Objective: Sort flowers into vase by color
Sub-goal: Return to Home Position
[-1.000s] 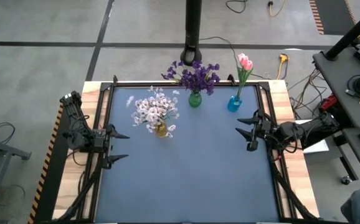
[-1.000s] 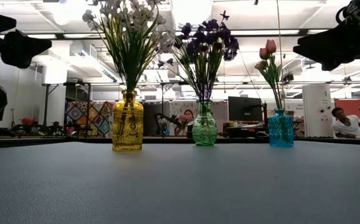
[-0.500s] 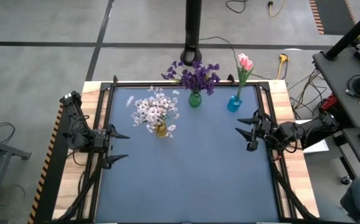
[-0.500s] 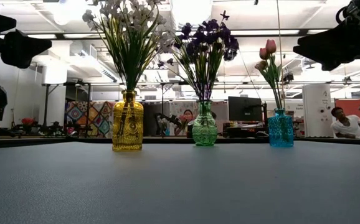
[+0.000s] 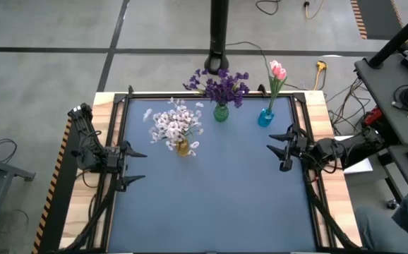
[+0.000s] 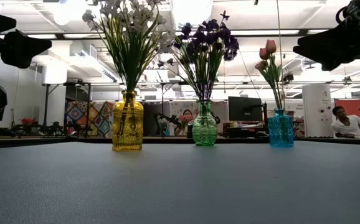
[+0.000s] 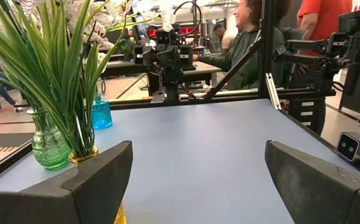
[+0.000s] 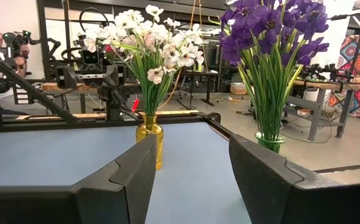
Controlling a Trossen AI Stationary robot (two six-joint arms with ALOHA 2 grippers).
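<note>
Three small vases stand on their bases on the blue table. White flowers [image 5: 176, 123] fill the yellow vase [image 6: 127, 121], purple flowers [image 5: 222, 87] the green vase [image 6: 204, 127], and pink tulip buds [image 5: 277, 70] the blue vase [image 6: 280, 129]; all stems stick down into the vase necks. My left gripper [image 5: 135, 166] waits open at the table's left edge, fingers level, nothing between them. My right gripper [image 5: 277, 149] waits open at the right edge, also with nothing in it.
A black frame rail [image 5: 211, 94] runs round the table. A camera post [image 5: 218, 35] stands behind the far edge. People sit and stand in the room beyond the table. The blue surface [image 5: 218, 204] nearer than the vases is bare.
</note>
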